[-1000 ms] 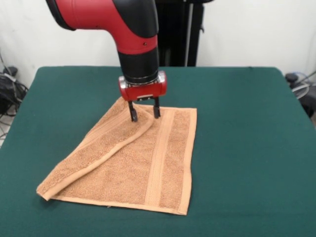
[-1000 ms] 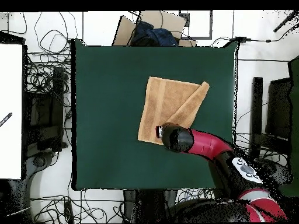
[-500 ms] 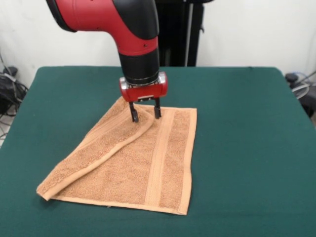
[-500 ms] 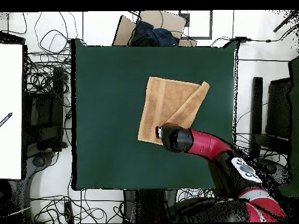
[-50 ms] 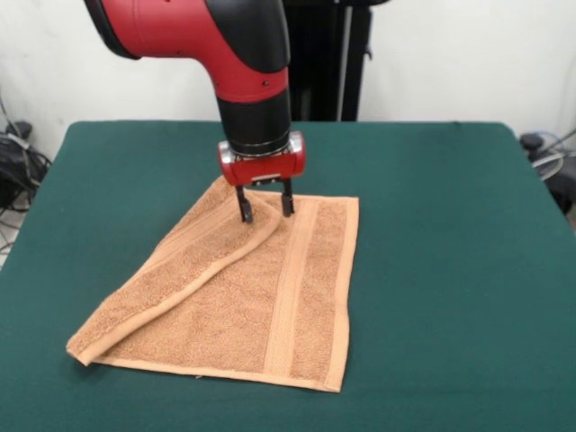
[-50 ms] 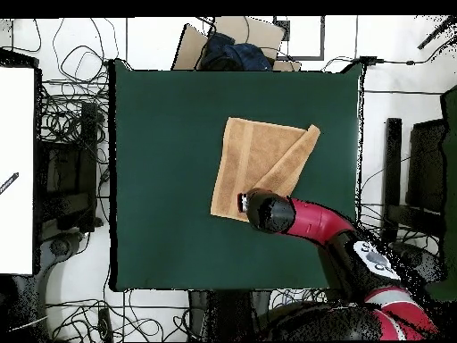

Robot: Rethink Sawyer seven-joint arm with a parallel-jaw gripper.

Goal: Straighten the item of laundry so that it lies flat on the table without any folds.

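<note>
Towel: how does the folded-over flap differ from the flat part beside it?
The folded-over flap is a narrow diagonal strip lying on top of the hand towel; the flat part is wider and lies directly on the table. The flap's edge runs slanted, from beneath the gripper to the near left corner; the flat part's woven band runs almost straight. The open gripper straddles the flap's far end, not the flat part. Both are the same peach-orange terry.

Even, bright light — soft shadows, no glare.
</note>
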